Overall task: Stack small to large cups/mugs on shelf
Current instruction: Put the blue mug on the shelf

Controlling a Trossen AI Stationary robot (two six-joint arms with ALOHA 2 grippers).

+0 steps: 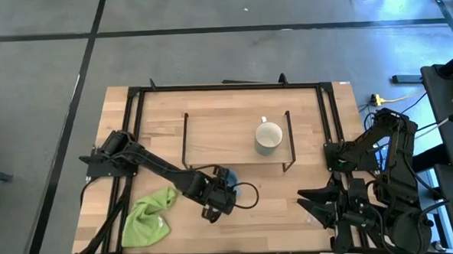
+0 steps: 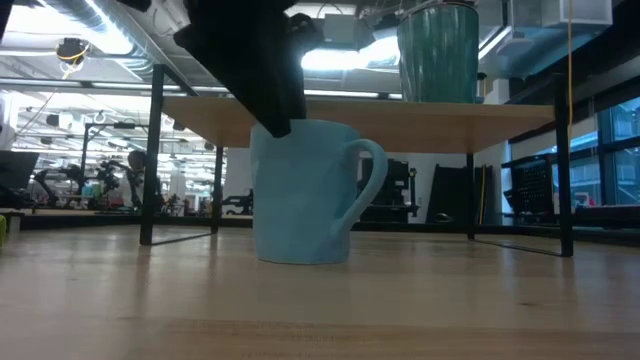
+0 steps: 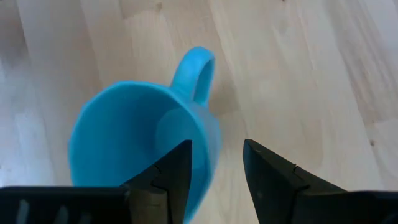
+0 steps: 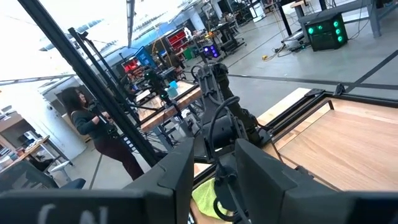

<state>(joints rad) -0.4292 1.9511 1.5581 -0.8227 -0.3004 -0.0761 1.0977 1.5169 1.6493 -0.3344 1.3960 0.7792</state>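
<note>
wooden tabletop [image 1: 238,214] bears blue mug [image 3: 143,146] (rim straddled, base hidden).

Premises: a robotics lab or workshop in an open industrial hall. The wooden table [image 1: 233,111] stands on a grey concrete floor [image 1: 208,51] marked with dark lines, and is enclosed by a black metal frame [image 1: 225,87]. Cables [image 1: 397,98] run across the floor beside the rig. The low view shows exposed ceiling ducts [image 2: 90,30], strip lighting and further robot arms [image 2: 60,180] on benches behind. The right wrist view shows more workbenches [image 4: 168,99], equipment with green indicator lights [image 4: 323,28], and a person [image 4: 99,134] standing among them.
</note>
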